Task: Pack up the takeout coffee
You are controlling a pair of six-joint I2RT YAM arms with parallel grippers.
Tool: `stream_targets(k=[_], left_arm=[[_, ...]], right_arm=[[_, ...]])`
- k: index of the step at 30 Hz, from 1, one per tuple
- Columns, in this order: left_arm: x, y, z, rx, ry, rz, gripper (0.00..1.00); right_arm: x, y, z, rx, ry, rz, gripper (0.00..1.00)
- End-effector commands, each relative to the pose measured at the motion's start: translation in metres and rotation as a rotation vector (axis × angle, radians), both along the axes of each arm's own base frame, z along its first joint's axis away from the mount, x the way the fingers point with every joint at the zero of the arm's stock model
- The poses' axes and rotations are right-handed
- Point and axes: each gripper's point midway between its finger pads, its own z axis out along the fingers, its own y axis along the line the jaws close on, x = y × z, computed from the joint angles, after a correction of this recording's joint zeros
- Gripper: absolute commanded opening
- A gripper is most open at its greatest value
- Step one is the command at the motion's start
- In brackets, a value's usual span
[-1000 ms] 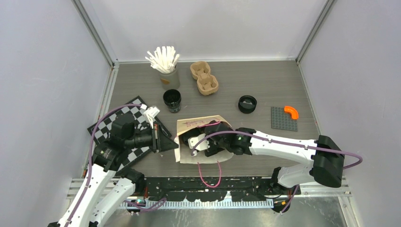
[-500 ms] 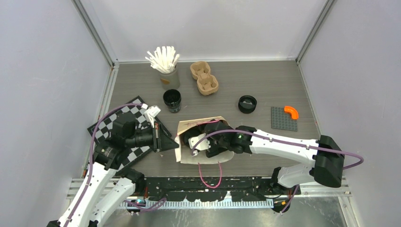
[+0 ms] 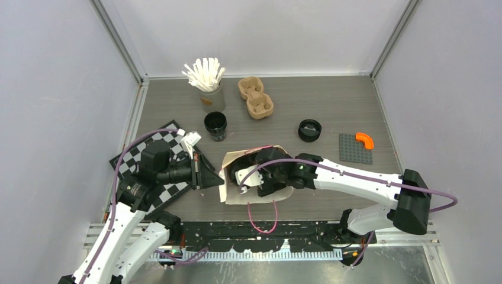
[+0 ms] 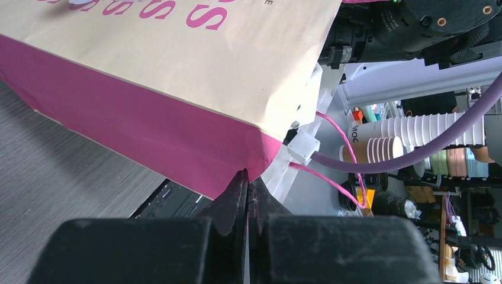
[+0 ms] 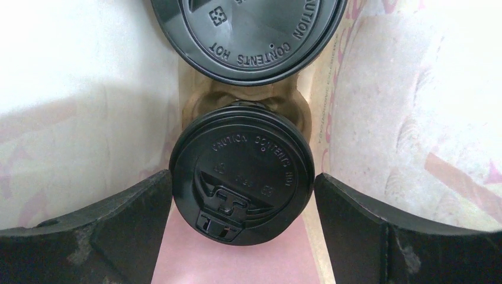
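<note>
Deep inside a kraft-paper bag [image 3: 234, 195], standing upright on the table [image 3: 331, 106]: right gripper [image 5: 243, 177], matte black fingers [image 5: 118, 236] spread to the width of a glossy round plastic lid [image 5: 241, 198] and meeting its rim on both sides. Gripped, by the look of it; all beneath the lid hidden. Embossed on top: a ring of caution lettering and a raised sip tab. Above it, a second lid [image 5: 248, 29], larger in view, cut off by the top edge. Between the two, a rounded brown shape [image 5: 245, 103], too little showing to name. Pale creased paper walls left and right, a pink floor below.

Closed flat on the bag's pink corner: left gripper [image 4: 247, 180], black tips pressed together with paper between. Above them, smooth tan paper with pink lettering, cropped past reading.

Seen from overhead, both lids hidden by the bag and the right arm. Farther back on the grey wood-grain table, well apart from the bag: an open black cup [image 3: 215, 125], upright, and off to the right a round black piece [image 3: 309, 130], lid or cup hard to say. Beyond these, a brown moulded-pulp carrier [image 3: 256, 97] with two wells, near a grey cup of white sticks [image 3: 207, 83].
</note>
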Motion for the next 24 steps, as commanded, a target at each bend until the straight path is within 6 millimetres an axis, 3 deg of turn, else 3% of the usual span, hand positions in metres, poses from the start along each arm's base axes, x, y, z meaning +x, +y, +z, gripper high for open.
stream_targets(k=[1,9,24], left_arm=[[0.001,-0.003,0.021,-0.033,-0.053,-0.021,0.0],[0.004,-0.003,0.023,-0.032,-0.049,-0.005,0.0],[0.009,-0.002,0.024,-0.025,-0.004,0.039,0.0]], right_arm=[[0.001,0.011,0.019,0.051,0.012,-0.005,0.93],[0.002,0.012,0.018,0.044,0.027,-0.029,0.93],[-0.005,0.013,0.049,0.096,0.094,-0.098,0.92]])
